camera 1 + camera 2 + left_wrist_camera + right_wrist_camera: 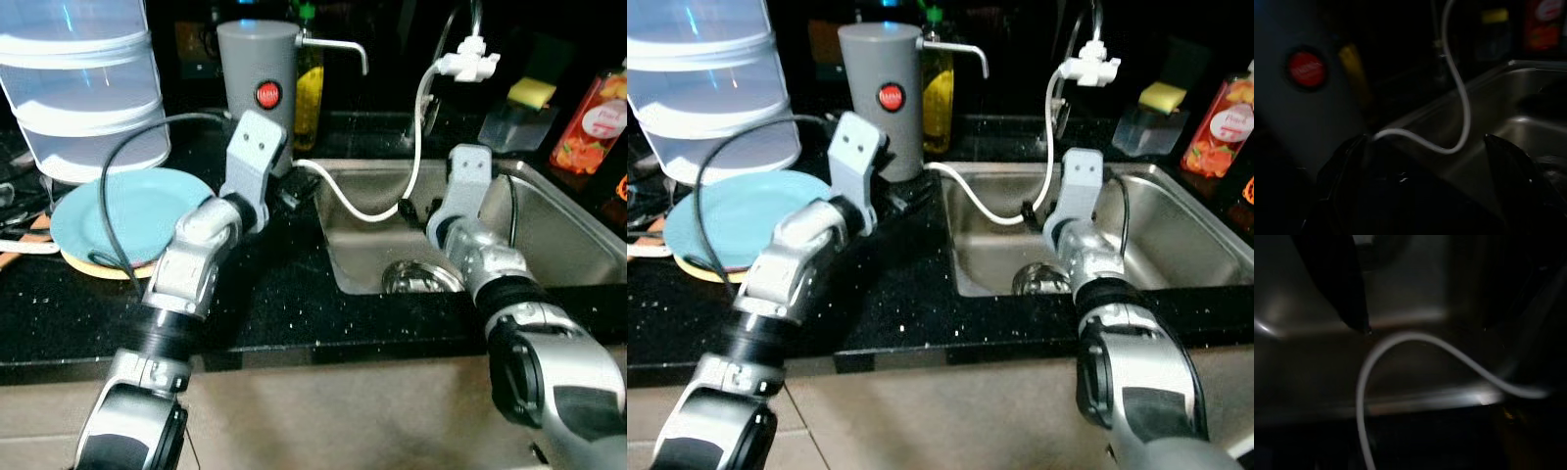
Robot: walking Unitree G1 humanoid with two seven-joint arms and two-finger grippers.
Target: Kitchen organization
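Note:
My left gripper [294, 188] hovers over the black counter between the grey canister [257, 73] and the sink's [549, 235] left rim. In the left wrist view its black fingers [1347, 166] stand wide apart and open, with nothing between them. My right gripper [407, 208] is over the steel sink near its back wall, beside the white hose [353, 206]. The right wrist view shows one black finger [1337, 284] and the hose [1400, 340] curving across the gap; it holds nothing. A teal plate [132, 215] lies on a yellow one at the left.
Stacked clear containers [83, 78] stand behind the plates. A faucet filter [468, 64] hangs over the sink, whose drain [421, 277] lies at the bottom. A yellow sponge [531, 93] and a red bottle [588, 122] sit at the back right. A yellow-green bottle [309, 88] stands behind the canister.

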